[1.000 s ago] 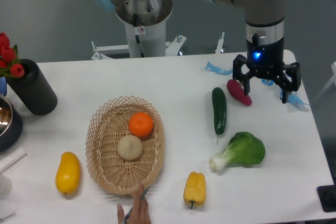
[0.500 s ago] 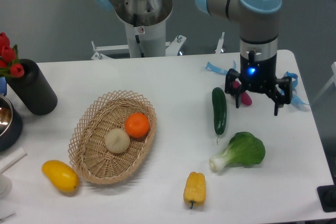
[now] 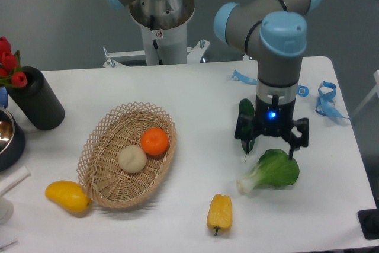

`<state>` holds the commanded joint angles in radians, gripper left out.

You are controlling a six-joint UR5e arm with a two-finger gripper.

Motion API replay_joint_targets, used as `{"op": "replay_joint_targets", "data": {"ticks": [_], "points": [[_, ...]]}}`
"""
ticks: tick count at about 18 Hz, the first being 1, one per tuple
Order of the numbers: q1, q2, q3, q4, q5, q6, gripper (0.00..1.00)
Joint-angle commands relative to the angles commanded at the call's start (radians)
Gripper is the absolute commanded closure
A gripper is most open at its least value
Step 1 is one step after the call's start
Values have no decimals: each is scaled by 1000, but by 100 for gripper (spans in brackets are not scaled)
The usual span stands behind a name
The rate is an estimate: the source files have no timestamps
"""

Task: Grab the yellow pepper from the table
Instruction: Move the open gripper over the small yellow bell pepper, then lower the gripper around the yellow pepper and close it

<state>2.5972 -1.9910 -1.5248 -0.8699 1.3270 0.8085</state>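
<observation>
Gripper moved wide open and empty above the bok choy [image 3: 273, 170]; yellow pepper [image 3: 219, 213] lay on the tabletop [image 3: 201, 87] at its 7 o'clock. I'd straddle the lobes, descend straight.

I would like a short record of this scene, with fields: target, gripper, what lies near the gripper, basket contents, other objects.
target: yellow pepper, lying on the table near the front edge, untouched
gripper: gripper open, empty, above the table behind the pepper
near gripper: cucumber partly hidden behind it; bok choy just in front
basket contents: basket holds an orange and a pale round item
other objects: yellow mango-like fruit touching the basket's left end; black cylinder with red flowers
</observation>
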Motion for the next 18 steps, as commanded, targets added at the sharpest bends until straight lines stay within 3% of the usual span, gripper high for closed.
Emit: {"op": "replay_joint_targets", "data": {"ticks": [3, 6, 10, 18], "points": [[-67, -75, 0, 5, 0, -6, 0], [-88, -112, 12, 11, -2, -35, 0], [-123, -206, 86, 23, -8, -147, 0], [-128, -233, 75, 55, 0, -141, 0]]}}
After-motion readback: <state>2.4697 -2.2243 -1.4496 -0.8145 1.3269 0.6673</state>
